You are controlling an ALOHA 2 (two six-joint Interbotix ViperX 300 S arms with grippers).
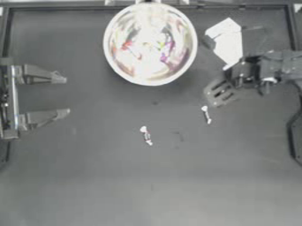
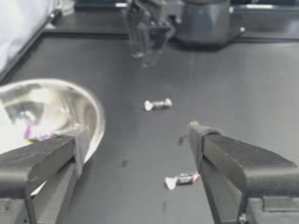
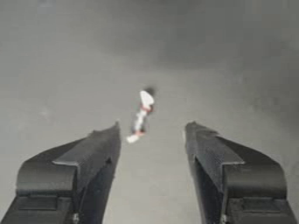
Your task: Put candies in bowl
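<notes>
The shiny white bowl (image 1: pixel 149 43) stands at the back middle of the table, also seen as the bowl (image 2: pixel 64 103) in the left wrist view. Coloured candies show inside it, among them a pink one (image 2: pixel 35 132). Two thin white candies lie on the table: one (image 1: pixel 206 114) right of centre and one (image 1: pixel 146 135) near the middle. The left wrist view shows them as the farther candy (image 2: pixel 158 104) and the nearer candy (image 2: pixel 182 179). My right gripper (image 1: pixel 214 97) hangs open just back-right of the right-hand candy (image 3: pixel 140 116), which lies just ahead of its fingertips. My left gripper (image 1: pixel 63 96) waits open at the left edge.
A white block on the right arm (image 1: pixel 226 40) sits right of the bowl. A raised rim (image 1: pixel 147 6) runs along the table's back edge. The right arm's body (image 2: pixel 204 22) stands across the table from the left wrist camera.
</notes>
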